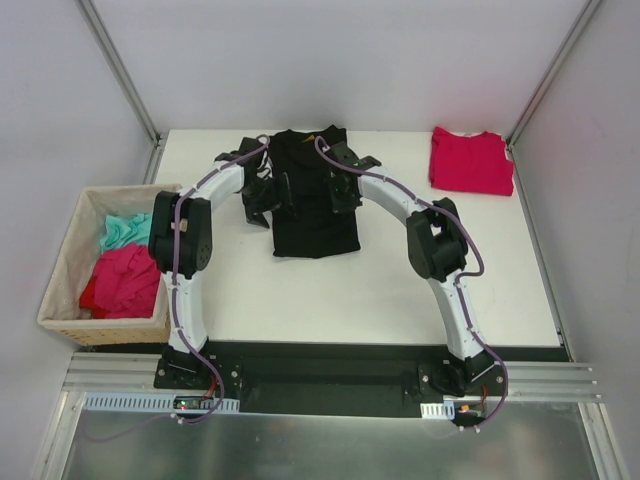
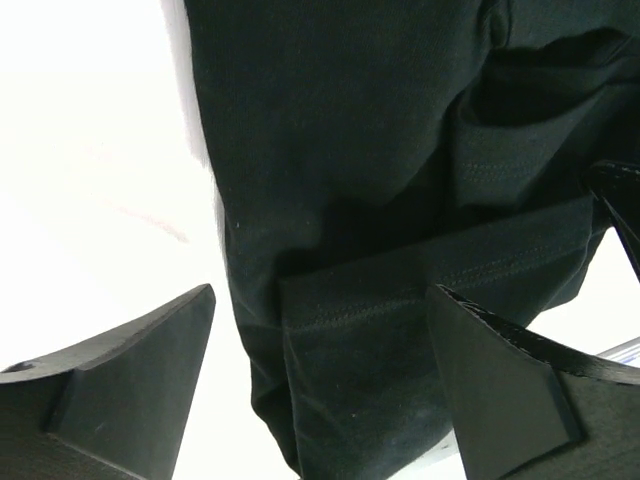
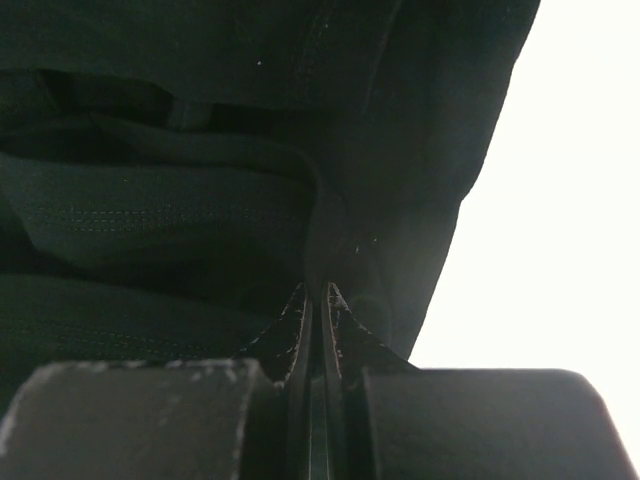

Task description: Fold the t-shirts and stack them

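On table (image 1: 300, 300), black shirt (image 1: 312, 215) lay far centre, sides tucked into a narrow strip, so approx. mid-fold; cross-fold & stacking prob. left. Basket (image 1: 62, 285) at left held pink cloth (image 1: 125, 280) & teal cloth (image 1: 125, 230), maybe more to do. Red shirt (image 1: 470, 160) sat folded at far right corner. Arms (image 1: 185, 280) reached far, elbows bowed outward, wrists over black shirt. L gripper (image 2: 320, 300) was released, wide over its left edge; R gripper (image 3: 318, 290) was clenched, apparently pinching a fold of it.
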Available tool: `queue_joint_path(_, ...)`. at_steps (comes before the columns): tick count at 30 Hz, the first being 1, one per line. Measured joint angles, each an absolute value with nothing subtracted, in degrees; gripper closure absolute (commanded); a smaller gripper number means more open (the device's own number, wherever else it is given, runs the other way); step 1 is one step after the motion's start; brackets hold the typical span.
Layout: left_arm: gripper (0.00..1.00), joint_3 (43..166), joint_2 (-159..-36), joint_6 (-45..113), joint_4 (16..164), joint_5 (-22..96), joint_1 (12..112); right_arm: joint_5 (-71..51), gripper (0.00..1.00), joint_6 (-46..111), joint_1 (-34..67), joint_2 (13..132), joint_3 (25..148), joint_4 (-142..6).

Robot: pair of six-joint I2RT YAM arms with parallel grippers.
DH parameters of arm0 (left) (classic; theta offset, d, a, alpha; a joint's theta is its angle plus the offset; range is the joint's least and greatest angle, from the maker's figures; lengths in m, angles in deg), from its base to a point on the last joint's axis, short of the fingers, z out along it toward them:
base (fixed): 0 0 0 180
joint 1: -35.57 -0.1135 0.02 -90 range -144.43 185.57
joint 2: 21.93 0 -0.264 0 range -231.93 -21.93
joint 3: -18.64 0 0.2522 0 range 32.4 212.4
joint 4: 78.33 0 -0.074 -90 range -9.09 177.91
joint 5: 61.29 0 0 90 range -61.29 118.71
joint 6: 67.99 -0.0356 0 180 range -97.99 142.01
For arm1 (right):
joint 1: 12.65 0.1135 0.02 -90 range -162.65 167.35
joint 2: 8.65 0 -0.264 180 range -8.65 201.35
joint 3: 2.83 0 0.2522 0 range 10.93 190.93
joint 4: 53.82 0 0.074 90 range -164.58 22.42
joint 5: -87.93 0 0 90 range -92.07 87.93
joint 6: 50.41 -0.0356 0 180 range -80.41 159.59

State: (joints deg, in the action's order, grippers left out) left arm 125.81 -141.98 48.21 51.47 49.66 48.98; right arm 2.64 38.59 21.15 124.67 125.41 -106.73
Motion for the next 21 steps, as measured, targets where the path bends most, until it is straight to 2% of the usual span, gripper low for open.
queue_joint_path(2,0.30,125.22,-141.47,48.12,51.47,49.70,48.98,2.69,0.99,38.59,21.19,124.67,125.41,-106.73)
queue_joint_path(3,0.44,125.11,-141.30,48.21,51.40,49.72,48.98,2.69,0.99,38.59,21.22,124.67,125.41,-106.73)
queue_joint_path(4,0.53,125.04,-141.12,48.27,51.42,49.72,48.98,2.71,0.99,38.59,21.24,124.67,125.41,-106.73)
queue_joint_path(6,0.77,124.74,-140.66,48.45,51.49,49.83,48.98,2.75,0.99,38.59,21.26,124.67,125.41,-106.73)
queue_joint_path(7,0.79,124.58,-140.36,48.51,51.47,49.86,48.98,2.82,0.99,38.59,21.26,124.67,125.41,-106.73)
queue_joint_path(12,0.75,124.21,-139.00,48.40,51.58,51.17,48.98,2.95,0.99,38.59,21.39,124.67,125.34,-106.71)
queue_joint_path(15,0.65,122.79,-137.67,48.49,51.71,51.65,49.02,3.08,0.99,38.59,21.48,124.64,124.84,-106.45)
queue_joint_path(16,0.56,122.02,-137.19,48.58,51.77,51.78,49.02,3.08,0.99,38.57,21.52,124.56,124.33,-106.14)
queue_joint_path(19,0.45,119.07,-135.72,48.73,52.06,51.84,49.16,3.08,0.99,38.57,21.63,124.16,122.59,-105.29)
queue_joint_path(21,0.44,117.02,-134.54,48.91,52.14,51.78,49.26,3.10,0.99,38.57,21.74,123.81,121.95,-104.77)
